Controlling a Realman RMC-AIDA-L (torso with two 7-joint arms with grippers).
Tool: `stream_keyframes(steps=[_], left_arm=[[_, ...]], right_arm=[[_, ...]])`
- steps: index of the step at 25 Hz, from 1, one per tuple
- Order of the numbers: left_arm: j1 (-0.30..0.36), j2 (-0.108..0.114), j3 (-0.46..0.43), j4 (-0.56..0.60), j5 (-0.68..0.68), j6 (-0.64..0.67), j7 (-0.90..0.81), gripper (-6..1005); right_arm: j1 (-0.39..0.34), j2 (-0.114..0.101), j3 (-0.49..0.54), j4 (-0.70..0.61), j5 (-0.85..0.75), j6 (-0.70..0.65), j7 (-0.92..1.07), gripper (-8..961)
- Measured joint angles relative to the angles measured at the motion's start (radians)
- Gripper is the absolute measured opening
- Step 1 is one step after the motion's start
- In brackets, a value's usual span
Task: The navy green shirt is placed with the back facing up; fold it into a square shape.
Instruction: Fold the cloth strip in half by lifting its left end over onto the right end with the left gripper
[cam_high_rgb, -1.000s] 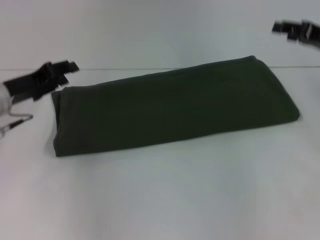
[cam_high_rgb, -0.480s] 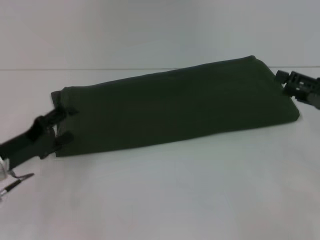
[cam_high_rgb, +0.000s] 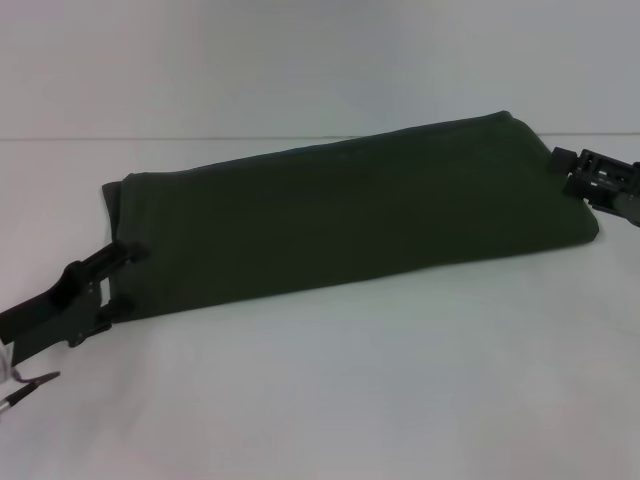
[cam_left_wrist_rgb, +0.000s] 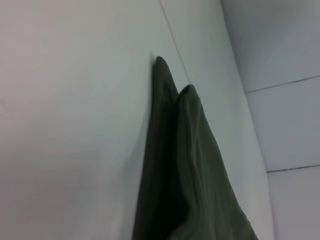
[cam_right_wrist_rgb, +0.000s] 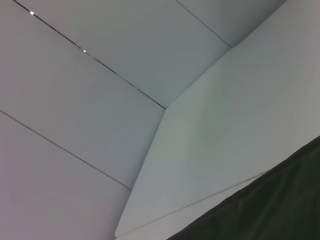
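Since the frame half a second back, the left gripper (cam_high_rgb: 118, 278) has shifted slightly toward the near left corner of the navy green shirt (cam_high_rgb: 350, 215), and the fabric at that corner now sits a little raised. The right gripper (cam_high_rgb: 572, 175) has barely changed position at the opposite short end. A second ago both grippers were clear of the cloth, higher and farther back.

The navy green shirt lies on the white table (cam_high_rgb: 350, 400) as a long folded band, plain side up, running from near left to far right across the head view. No containers are present.

Left gripper: at the band's left short edge, near corner, its fingers on either side of the fabric edge and touching it. The jaws are wide open about the cloth, not gripping it.

Right gripper: at the right short edge; whether it touches the fabric or is clear of it cannot be told. The jaws are open.

The left wrist view shows folded layers of the shirt (cam_left_wrist_rgb: 185, 170) rising in two peaks against the table. The right wrist view shows only a dark corner of the shirt (cam_right_wrist_rgb: 270, 210).
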Motion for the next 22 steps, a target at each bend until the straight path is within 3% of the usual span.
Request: stream_keyframes(steps=[7, 22], left_arm=[[0.067, 0.005, -0.017, 0.082, 0.033, 0.142, -0.129, 943], [0.027, 0.012, -0.028, -0.003, 0.067, 0.020, -0.187, 937]], right_arm=[[-0.009, -0.001, 0.001, 0.000, 0.001, -0.005, 0.000, 855], [-0.013, 0.003, 0.001, 0.005, -0.004, 0.007, -0.011, 853]])
